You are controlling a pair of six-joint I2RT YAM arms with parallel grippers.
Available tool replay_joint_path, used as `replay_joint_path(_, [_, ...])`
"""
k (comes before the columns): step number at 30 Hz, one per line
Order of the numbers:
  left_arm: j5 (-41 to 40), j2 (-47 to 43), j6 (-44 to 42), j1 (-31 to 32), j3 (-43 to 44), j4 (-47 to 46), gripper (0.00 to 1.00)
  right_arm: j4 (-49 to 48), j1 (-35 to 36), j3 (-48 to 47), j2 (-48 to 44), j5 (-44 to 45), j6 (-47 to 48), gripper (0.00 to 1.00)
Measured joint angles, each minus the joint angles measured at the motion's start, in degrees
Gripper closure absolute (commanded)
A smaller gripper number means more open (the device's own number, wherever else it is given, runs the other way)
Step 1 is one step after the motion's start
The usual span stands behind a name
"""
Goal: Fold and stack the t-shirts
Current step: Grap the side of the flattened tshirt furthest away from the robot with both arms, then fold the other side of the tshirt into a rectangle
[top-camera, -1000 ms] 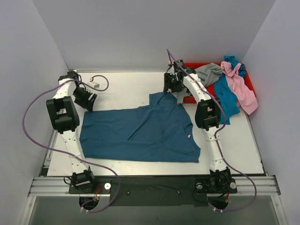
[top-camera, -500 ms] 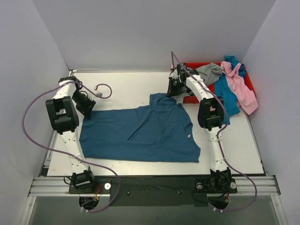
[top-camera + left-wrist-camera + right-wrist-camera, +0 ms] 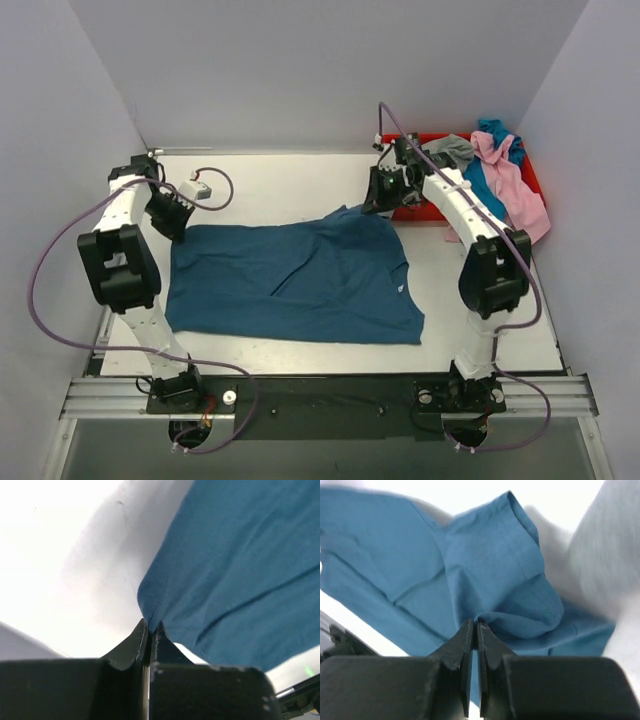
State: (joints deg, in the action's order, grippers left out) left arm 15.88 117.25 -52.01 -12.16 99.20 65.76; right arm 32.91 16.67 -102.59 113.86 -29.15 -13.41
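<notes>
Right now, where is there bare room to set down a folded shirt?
Bare table lies between the back wall and the dark teal shirt, and right of that shirt around the right arm. The red tray, far right, is crowded with heaped shirts.

Far edge of worktop bare between the two arms; near right corner bare too, outside the right arm; dark teal t-shirt covers the middle, from left edge to past centre; red tray with heap of t-shirts fills far right corner; left arm crowds the left edge.
</notes>
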Motion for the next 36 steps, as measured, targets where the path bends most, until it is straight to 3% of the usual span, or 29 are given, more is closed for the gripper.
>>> replay_joint_path(7, [-3.13,-19.41,-5.90,0.00,-21.00,-7.41,1.00,-0.33,0.63,26.08,-19.56,-0.09,-0.04,1.00])
replay_joint_path(16, [-9.73,-23.28,-13.99,0.04,-37.16,-14.86,1.00,-1.88,0.63,49.86,-28.85,1.90,-3.08,1.00])
replay_joint_path(26, [-14.53,-25.57,-18.08,0.13,-39.71,-22.45,1.00,-6.73,0.63,53.20,-28.55,2.54,-6.08,1.00])
replay_joint_path(36, [-10.71,-26.71,-4.63,1.29,-34.10,-38.88,1.00,-4.13,2.58,45.13,-35.21,5.18,-6.86,1.00])
